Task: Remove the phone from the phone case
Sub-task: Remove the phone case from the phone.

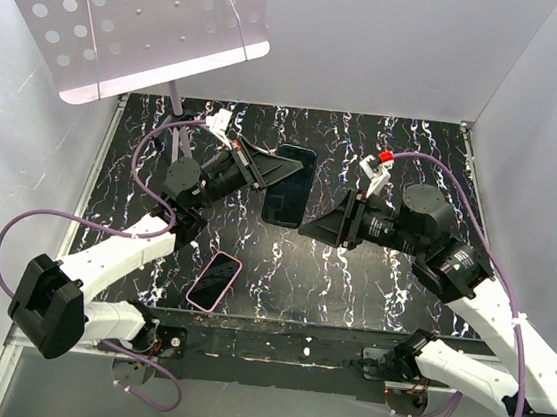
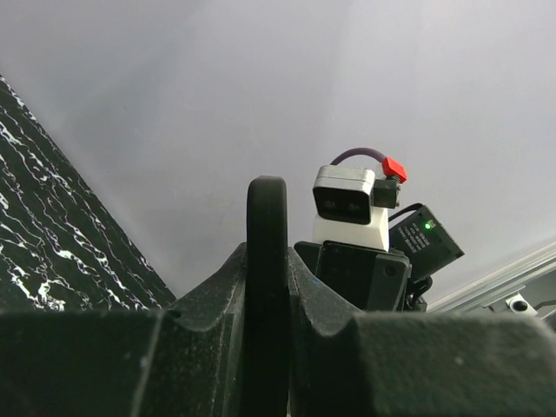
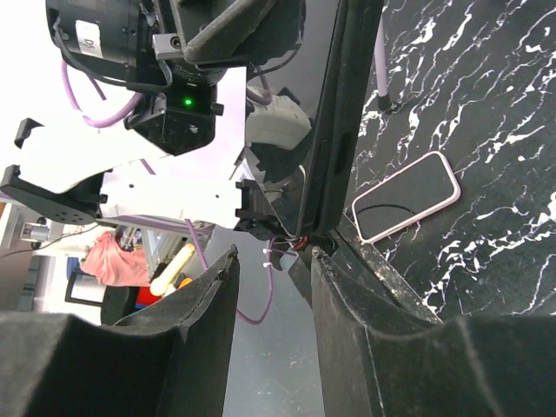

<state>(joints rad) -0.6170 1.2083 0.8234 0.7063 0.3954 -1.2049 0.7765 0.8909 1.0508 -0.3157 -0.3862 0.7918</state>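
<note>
Dark slab: you have it face up, tilted, above the middle of the bench, clamped by its thin side in your left tool. Your right tool has its fingers parted and grips nothing; the slab's end sits just beside one finger. Pink-rimmed piece: flat on the bench, near left, well apart from the slab. These views do not settle which is phone and which is case, so treat separation as unconfirmed. Count: one slab, one pink-rimmed piece, two tools.
</note>
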